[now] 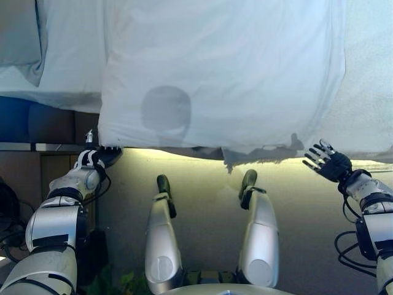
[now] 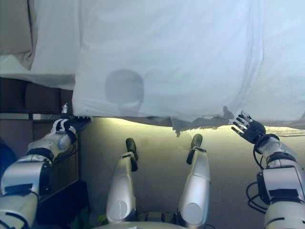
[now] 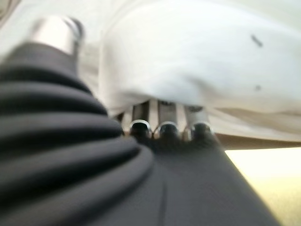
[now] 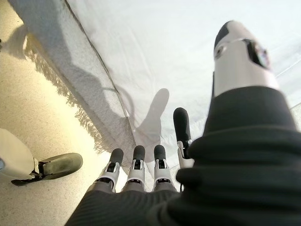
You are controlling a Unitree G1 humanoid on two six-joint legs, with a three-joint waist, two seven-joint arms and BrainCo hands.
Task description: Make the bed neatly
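The white duvet (image 1: pixel 221 74) is spread on the bed, its long axis along the bed's near edge. Its corner is touched by the left hand (image 1: pixel 98 158), whose fingers are hidden beneath, so the grip cannot be told. The right hand (image 1: pixel 330 163) is held just beside the duvet's hem, fingers spread, nothing held.

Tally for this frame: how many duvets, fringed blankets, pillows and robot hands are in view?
White duvet: 1
Fringed grey blanket: 1
Pillow: 1
Robot hands: 2 (left robot hand, right robot hand)
Total: 5
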